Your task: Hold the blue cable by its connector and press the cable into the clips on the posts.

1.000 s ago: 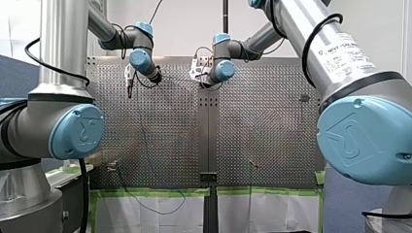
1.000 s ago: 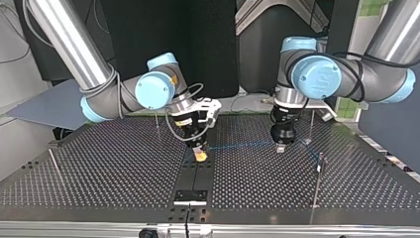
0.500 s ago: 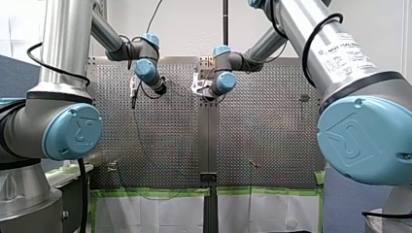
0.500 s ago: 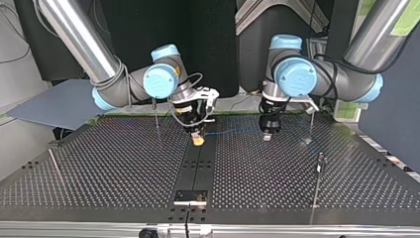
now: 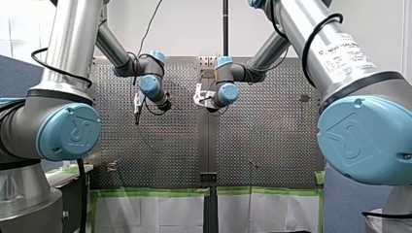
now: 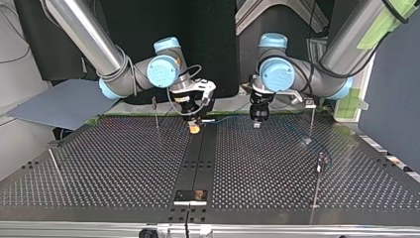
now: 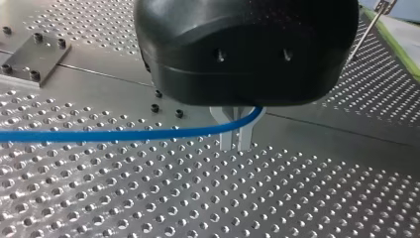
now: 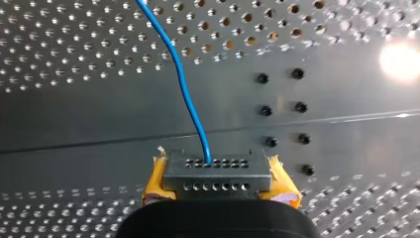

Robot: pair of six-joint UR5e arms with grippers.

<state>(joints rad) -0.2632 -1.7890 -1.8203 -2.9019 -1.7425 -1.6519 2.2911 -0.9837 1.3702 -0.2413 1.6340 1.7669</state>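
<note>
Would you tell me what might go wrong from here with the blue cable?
The blue cable enters the connector in my right gripper as one thin strand; tension towards my left gripper could strain that joint. The post looks slender, so pressing might bend it or miss its clip.

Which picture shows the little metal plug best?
The right wrist view: the plug sits close up between yellow pads, with the blue cable coming out. The top view shows only a tiny yellow speck; the front and left wrist views don't show it.

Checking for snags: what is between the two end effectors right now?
In the top view, only the blue cable spans from my right end effector to my left end effector, over the perforated table.
</note>
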